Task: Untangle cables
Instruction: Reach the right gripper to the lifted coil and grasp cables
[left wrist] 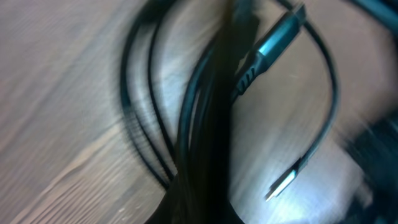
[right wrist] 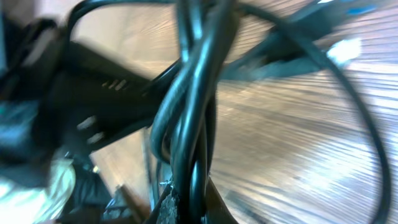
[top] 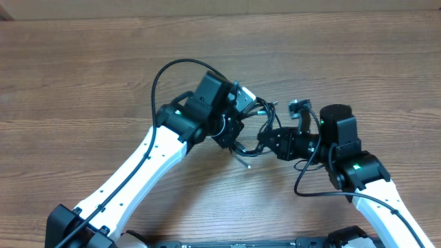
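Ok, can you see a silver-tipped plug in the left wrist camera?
Yes, a silver-tipped plug shows at the lower right, at the end of a thin black cable.

thin black cables [top: 249, 146] in overhead view: tangle too small to trace, partly hidden under left gripper [top: 238, 140] and right gripper [top: 267, 141]. both wrist views blurred; bundle cut off at bottom edge, fingertips indistinct.

Two robot arms seen from above: the left arm [top: 138, 165] and the right arm [top: 389, 217] have smooth white links joined by bulky black joints. A small green light [top: 356, 166] glows on each. Black wiring [top: 162, 72] loops off the joints. The left pincer [top: 236, 143] and the right pincer [top: 269, 141] are black
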{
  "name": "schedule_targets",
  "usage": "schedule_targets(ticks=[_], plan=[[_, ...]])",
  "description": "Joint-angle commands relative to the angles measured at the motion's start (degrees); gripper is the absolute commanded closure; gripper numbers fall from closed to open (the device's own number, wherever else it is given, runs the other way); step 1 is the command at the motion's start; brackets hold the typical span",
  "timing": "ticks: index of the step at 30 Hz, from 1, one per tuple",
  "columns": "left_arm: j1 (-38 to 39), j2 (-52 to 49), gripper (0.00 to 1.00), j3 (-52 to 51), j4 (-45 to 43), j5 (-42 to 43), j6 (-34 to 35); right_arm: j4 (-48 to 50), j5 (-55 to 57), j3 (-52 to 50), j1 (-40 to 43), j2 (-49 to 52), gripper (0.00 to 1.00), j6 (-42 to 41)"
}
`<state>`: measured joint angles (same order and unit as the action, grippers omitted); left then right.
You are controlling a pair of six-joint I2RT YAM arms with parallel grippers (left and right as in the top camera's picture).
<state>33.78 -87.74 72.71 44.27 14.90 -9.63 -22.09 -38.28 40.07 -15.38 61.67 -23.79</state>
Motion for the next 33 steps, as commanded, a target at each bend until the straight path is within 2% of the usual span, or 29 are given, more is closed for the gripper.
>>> schedule_targets(ticks=[1,5,9,13,17,28,33], plan=[[0.11,2.08,0.96,1.07,2.84,19.69,-10.8,0.74,8.33,1.25,3.04,0.07,0.96,-0.46],[-0.07,2.14,0.96,1.07,5.35,20.74,-12.2,0.42,8.26,1.25,5.73,0.07,0.96,-0.44],[-0.11,2.69,0.96,1.07,7.54,26.91,-17.97,0.04,8.31,1.25,7.48,0.09,0.96,-0.42],[-0.13,4.07,0.96,1.07,8.61,28.68,-21.29,-1.29,10.47,1.25,8.5,0.09,0.96,-0.42],[-0.13,6.21,0.96,1.07,9.11,28.68,-23.52,-2.75,12.41,1.25,9.49,0.09,0.96,-0.42],[-0.15,13.31,0.96,1.07,9.05,28.35,-24.3,-4.66,15.74,1.25,13.16,0.09,0.96,-1.73],[-1.53,14.03,0.96,1.07,8.81,21.05,-22.6,-4.85,15.69,1.25,13.53,0.09,0.96,-1.73]])
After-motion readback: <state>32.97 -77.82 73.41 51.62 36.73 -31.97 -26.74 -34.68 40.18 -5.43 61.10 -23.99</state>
